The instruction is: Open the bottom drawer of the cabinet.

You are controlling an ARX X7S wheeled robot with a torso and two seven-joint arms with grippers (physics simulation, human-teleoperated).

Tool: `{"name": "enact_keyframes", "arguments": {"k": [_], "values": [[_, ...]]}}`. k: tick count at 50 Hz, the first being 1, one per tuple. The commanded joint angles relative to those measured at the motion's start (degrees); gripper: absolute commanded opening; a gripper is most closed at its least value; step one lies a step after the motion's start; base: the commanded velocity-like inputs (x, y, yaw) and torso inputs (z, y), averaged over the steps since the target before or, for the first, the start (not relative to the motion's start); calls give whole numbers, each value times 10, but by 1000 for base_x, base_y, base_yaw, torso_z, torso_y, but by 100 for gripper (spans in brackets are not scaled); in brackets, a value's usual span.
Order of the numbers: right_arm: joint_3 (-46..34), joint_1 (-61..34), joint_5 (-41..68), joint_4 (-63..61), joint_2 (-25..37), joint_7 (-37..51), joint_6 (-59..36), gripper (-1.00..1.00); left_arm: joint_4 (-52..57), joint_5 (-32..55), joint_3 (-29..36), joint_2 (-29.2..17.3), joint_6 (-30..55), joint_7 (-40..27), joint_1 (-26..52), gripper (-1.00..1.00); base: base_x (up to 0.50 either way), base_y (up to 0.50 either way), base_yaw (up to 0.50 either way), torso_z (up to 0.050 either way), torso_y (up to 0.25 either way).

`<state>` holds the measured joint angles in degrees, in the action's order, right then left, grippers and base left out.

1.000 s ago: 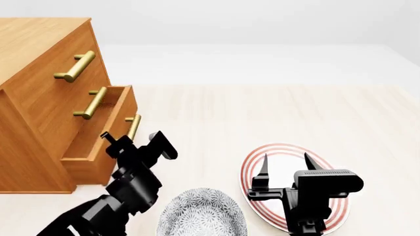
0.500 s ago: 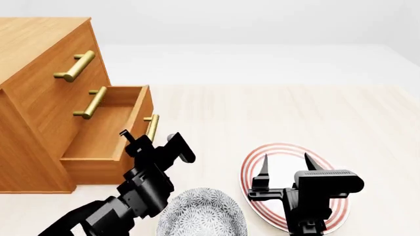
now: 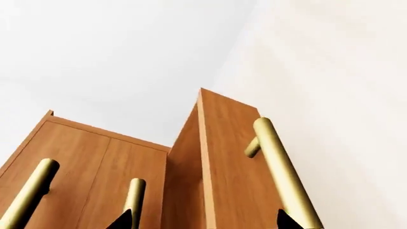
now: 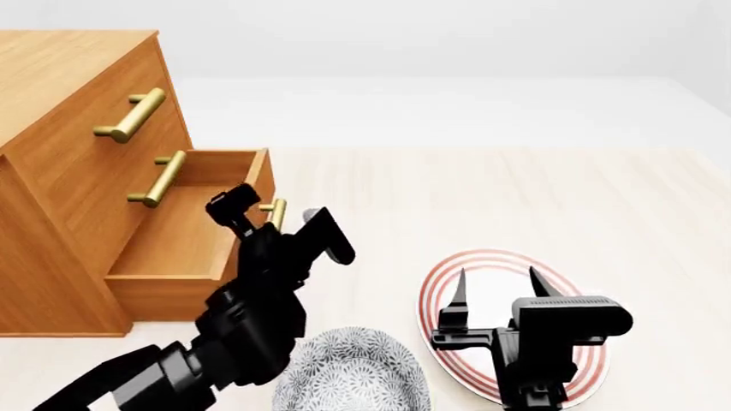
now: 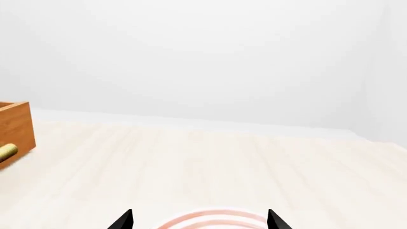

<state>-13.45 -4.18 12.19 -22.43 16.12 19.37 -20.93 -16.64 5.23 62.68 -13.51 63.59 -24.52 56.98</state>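
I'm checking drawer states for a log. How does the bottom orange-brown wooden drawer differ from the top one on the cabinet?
The bottom drawer is pulled well out of the orange-brown wooden cabinet, its inside showing and empty; the top drawer sits flush and closed. The bottom drawer's gold bar handle is near the left gripper; the top drawer's handle is clear of it. Both share plain fronts and gold bar handles.

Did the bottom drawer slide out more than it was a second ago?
Yes. The orange-brown wooden bottom drawer has slid farther out of the boxy wooden cabinet, rightward in the head view, toward the red-ringed white plate.
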Motion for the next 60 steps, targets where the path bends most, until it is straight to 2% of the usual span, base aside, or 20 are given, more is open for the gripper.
{"name": "enact_keyframes", "arguments": {"k": [1,8,9,14,21,25,29,37,46,50,51,60], "values": [[-2,0,2,3,1,2,3,100,84,15,-78,-19,8,-3,12,100,0,0,0,0,0],[-4,-1,3,5,2,3,3,100,53,84,-217,-5,-21,16,30,100,0,0,0,0,0],[-5,-2,2,4,2,3,3,100,15,105,-256,8,-31,22,35,100,0,0,0,0,0],[-6,-2,3,0,3,5,0,100,-99,130,-305,34,-72,44,60,100,0,0,0,0,0],[-6,-3,5,-5,6,7,-3,100,-322,153,-327,73,-123,115,118,100,0,0,0,0,0],[-6,-5,6,-5,6,8,-5,100,-424,148,-318,92,-152,149,148,100,0,0,0,0,0],[-7,-5,6,-8,7,10,-6,100,-579,149,-325,121,-190,189,199,100,0,0,0,0,0],[-8,-4,7,-3,7,11,-1,100,-583,108,-377,115,-170,157,194,100,0,0,0,0,0],[-8,-2,9,-2,9,13,1,100,-583,51,-465,110,-125,174,195,100,0,0,0,0,0],[-9,-2,9,0,9,14,1,100,-583,29,-489,112,-103,221,197,100,0,0,0,0,0],[-10,-3,9,0,9,14,1,100,-583,19,-475,116,-94,268,198,100,0,0,0,0,0],[-14,-6,9,0,10,15,-2,100,-577,10,-457,127,-99,425,212,100,0,0,0,0,0]]}}
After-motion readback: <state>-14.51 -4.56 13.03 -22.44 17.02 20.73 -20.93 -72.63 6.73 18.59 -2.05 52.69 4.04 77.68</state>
